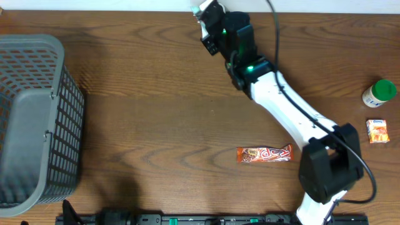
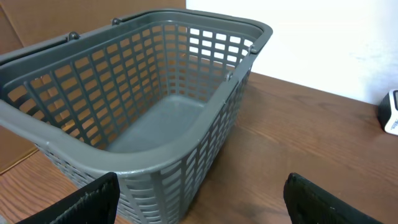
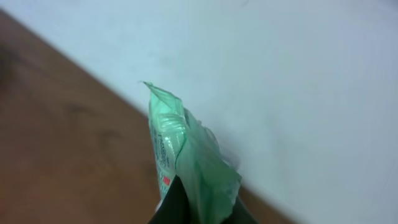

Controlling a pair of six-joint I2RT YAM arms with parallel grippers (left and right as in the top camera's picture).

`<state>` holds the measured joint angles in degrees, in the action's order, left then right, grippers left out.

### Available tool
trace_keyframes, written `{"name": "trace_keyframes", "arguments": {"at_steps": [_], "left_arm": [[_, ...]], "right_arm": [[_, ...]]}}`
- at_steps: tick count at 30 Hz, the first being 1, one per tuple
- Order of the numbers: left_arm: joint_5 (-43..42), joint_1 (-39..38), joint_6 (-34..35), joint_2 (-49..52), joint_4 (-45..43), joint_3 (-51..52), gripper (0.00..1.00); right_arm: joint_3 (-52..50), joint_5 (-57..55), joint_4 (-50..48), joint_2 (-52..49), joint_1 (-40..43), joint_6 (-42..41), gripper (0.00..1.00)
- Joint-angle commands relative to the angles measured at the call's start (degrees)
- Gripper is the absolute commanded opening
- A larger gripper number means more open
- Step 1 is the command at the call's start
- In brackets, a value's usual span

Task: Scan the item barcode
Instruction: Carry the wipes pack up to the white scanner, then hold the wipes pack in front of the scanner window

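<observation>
The green packet (image 3: 186, 155) is a thin, crinkled pouch of pale green film, with small print and a red mark on one face. It stands upright, edge-on to the wrist camera, sealed top uppermost. Its lower end is pinched between the closed fingers of the right gripper (image 3: 196, 211), near the middle of the table's far edge.

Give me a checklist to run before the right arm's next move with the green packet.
1. Right pincer shut on green packet: ok.
2. Packet pinched at its lower end, most of it sticking out free: ok.
3. Packet's barcode in view: cannot tell.
4. Left pincer open and holding nothing: ok.
5. Basket empty: ok.
</observation>
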<state>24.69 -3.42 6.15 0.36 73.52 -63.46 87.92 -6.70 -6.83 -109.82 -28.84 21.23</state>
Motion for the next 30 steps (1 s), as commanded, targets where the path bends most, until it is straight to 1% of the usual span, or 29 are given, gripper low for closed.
{"name": "trace_keyframes", "arguments": {"at_steps": [1,5,10,16,19,22,27,30], "left_arm": [[-0.04,0.24,0.09,0.13,0.00,-0.11,0.85],[-0.04,0.24,0.09,0.13,0.00,-0.11,0.85],[-0.02,0.24,0.07,0.13,0.00,-0.11,0.85],[-0.02,0.24,0.07,0.13,-0.02,-0.11,0.85],[-0.02,0.24,0.07,0.13,-0.02,-0.11,0.85],[0.00,0.24,0.07,0.13,-0.02,-0.11,0.85],[-0.02,0.24,0.07,0.13,0.00,-0.11,0.85],[0.00,0.24,0.07,0.13,0.00,-0.13,0.85]], "right_arm": [[0.24,-8.07,-6.03,-5.51,-0.13,13.16,0.01],[0.24,-8.07,-17.25,-10.16,-0.02,18.97,0.01],[0.26,-8.04,-32.70,-16.59,-0.04,28.57,0.01],[0.94,-7.78,-46.73,-25.70,0.74,34.05,0.02],[2.47,-7.80,-48.78,-29.79,0.83,37.90,0.01],[4.31,-7.34,-48.68,-32.50,0.70,38.86,0.02],[5.31,-7.43,-47.58,-33.14,0.68,38.86,0.01],[5.64,-9.27,-47.76,-33.09,0.66,40.22,0.01]]}}
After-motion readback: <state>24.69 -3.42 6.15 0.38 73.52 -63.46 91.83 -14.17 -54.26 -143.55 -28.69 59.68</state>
